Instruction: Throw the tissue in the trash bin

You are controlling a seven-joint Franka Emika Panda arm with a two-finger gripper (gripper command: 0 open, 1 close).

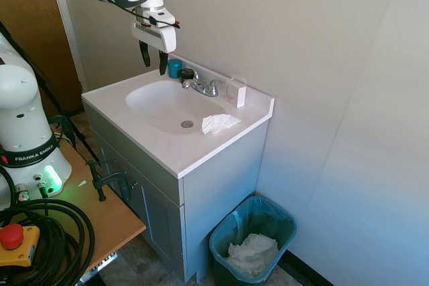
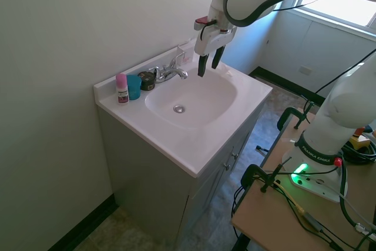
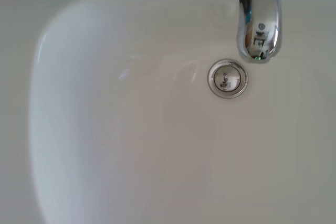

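Note:
The tissue (image 1: 220, 123), small, white and crumpled, lies on the white vanity top (image 1: 194, 152) just right of the basin (image 1: 167, 104). On the floor to the right of the vanity stands the dark teal trash bin (image 1: 221, 266), lined with a blue-green bag. My gripper (image 1: 153, 58) (image 2: 210, 62) hangs open above the back of the basin near the faucet, with nothing between its fingers, well left of and above the tissue. The wrist view looks straight down into the basin at the drain (image 3: 227, 78).
A chrome faucet (image 1: 201, 86) (image 3: 257, 19), a blue cup (image 1: 175, 67), a pink-capped bottle (image 2: 121, 88) and a small white box (image 1: 236, 92) line the counter's back edge. Crumpled white paper (image 1: 253, 251) fills the bin's bottom. A wooden table (image 1: 100, 212) stands left of the vanity.

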